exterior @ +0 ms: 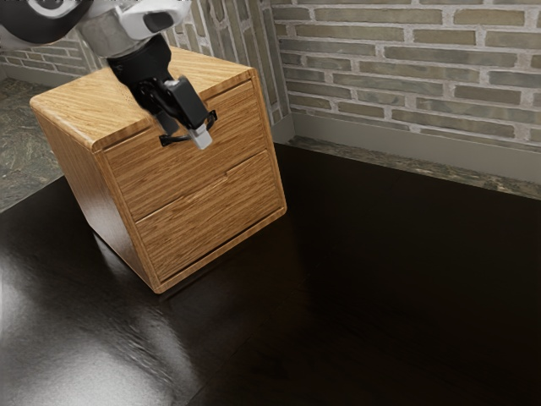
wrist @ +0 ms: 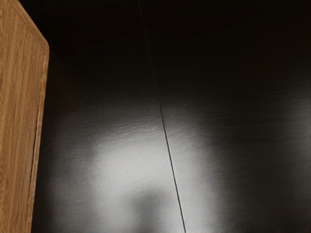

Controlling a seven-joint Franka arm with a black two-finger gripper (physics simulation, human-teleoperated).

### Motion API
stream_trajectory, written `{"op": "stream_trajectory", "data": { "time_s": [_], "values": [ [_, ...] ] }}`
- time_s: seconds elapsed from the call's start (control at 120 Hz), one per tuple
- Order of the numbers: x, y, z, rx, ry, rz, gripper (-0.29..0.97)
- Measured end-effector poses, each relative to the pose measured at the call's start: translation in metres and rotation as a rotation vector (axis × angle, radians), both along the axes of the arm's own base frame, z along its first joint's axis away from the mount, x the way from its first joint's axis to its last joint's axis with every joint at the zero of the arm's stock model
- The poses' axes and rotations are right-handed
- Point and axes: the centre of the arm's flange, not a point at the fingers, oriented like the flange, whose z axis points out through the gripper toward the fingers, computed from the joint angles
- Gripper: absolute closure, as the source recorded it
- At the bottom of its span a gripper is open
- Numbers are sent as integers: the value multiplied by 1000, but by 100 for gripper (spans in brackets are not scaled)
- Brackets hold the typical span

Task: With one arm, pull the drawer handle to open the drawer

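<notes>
- A grey brick wall (exterior: 406, 59) closes the background; in front of it lies a dark, glossy table (exterior: 380, 296) in which the light is mirrored.
- A wooden cabinet (exterior: 101, 106) is set toward the table's far edge, at the exterior view's left, with one corner turned toward the camera.
- Two fronts are seen on it: the upper drawer (exterior: 169, 173) and a lower drawer (exterior: 211, 220). Both are judged to lie flush with the carcass, so the pull is taken as not yet made.
- A thin black handle (exterior: 169, 139) is mounted across the upper drawer's front, near its top edge.
- The gripper (exterior: 188, 131) is placed right at this handle, reaching down from the cabinet's top. Whether it is closed on the bar cannot be told.
- In the wrist view the cabinet (wrist: 19, 121) is seen as a wooden panel beside the table (wrist: 218, 97), across which a fine seam (wrist: 165, 136) runs.
- Handling, as a judgement: the drawer is rigid and is expected to slide straight out on its guides. The bar is stiff but slim and probably smooth, so slipping is the main risk.
- Hold is best taken at the middle of the bar, with the pull kept square to the front, so that the cabinet is not dragged or turned on the slick table.
- No brand, label or legible writing is found on any surface.
</notes>
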Motion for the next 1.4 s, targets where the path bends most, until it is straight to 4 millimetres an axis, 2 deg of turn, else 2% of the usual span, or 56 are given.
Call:
{"op": "stream_trajectory", "data": {
  "time_s": [0.133, 0.242, 0.475, 0.6, 0.95, 1.175, 1.4],
  "values": [
    [6, 23, -13, 32, -7, 3, 0],
    [9, 36, -14, 51, -33, 1, 0],
    [18, 28, -19, 73, -79, -56, 0],
    [15, 26, -11, 83, -99, -76, 0],
    [16, 55, -16, 94, -92, -54, 0],
    [18, 61, -12, 115, -106, -56, 13],
    [17, 77, -16, 127, -100, -35, 18]
  ]
}}
